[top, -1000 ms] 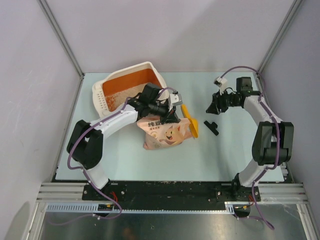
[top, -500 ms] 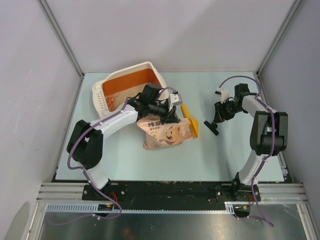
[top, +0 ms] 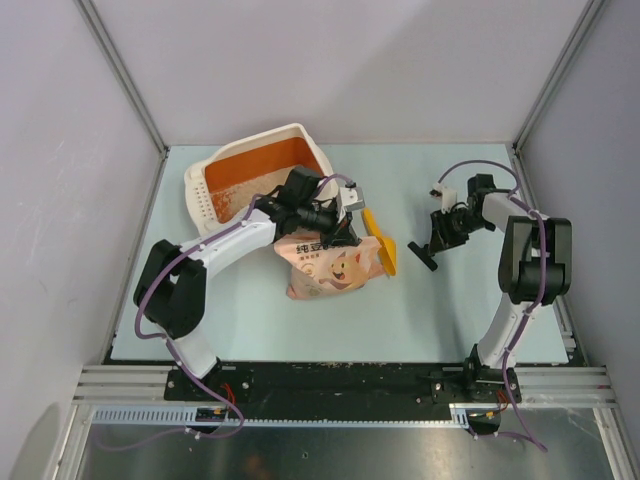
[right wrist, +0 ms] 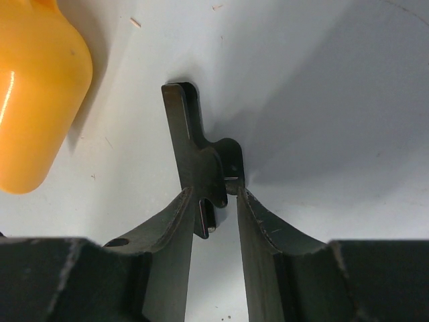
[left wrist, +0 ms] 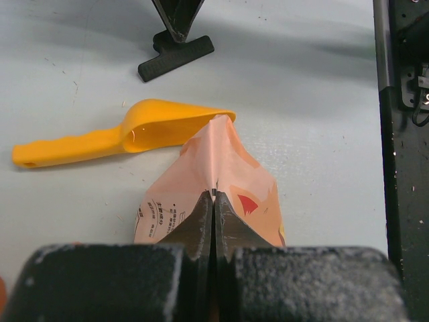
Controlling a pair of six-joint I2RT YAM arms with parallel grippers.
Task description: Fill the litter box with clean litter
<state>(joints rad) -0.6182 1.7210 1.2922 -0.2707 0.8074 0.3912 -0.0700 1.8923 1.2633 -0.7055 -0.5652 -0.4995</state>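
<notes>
Fingers (left wrist: 194,231) of the left gripper (left wrist: 213,200) are pressed flat together on the top fold of the pink-beige bag (left wrist: 224,168), with no gap between them, so this gripper is clamped on the bag. The 2 fingers (right wrist: 171,235) of the right gripper (right wrist: 213,192) stand apart on either side of the stem of a black T-shaped piece (right wrist: 201,157). Both tips look to touch it, but I cannot tell whether they are squeezing it or only flanking it.

Seen from above, the bag is the nearest thing to the arm bases. It lies on the pale table (top: 300,320) a little left of centre, printed face up and its held top edge pointing to 12 o'clock. The left arm crosses over from 8 o'clock to reach it.

At 2 o'clock from the bag lies the yellow-orange scoop (top: 383,250), its handle pointing to 11 o'clock. In the left wrist view 1 corner of the bag's top touches the rim of the scoop's bowl.

At 3 o'clock from the scoop, near but apart, the black piece lies flat on the table. The right arm bends in over it from 3 o'clock.

Farthest back, at 11 o'clock from the bag, sits the litter box (top: 205,205) in the far left part of the table, cream outside and orange inside. It stands upright with its open top facing up and the left arm crossing its near right corner. Pale patches (top: 232,200) show on the orange floor, too small to tell whether they are clean litter.
</notes>
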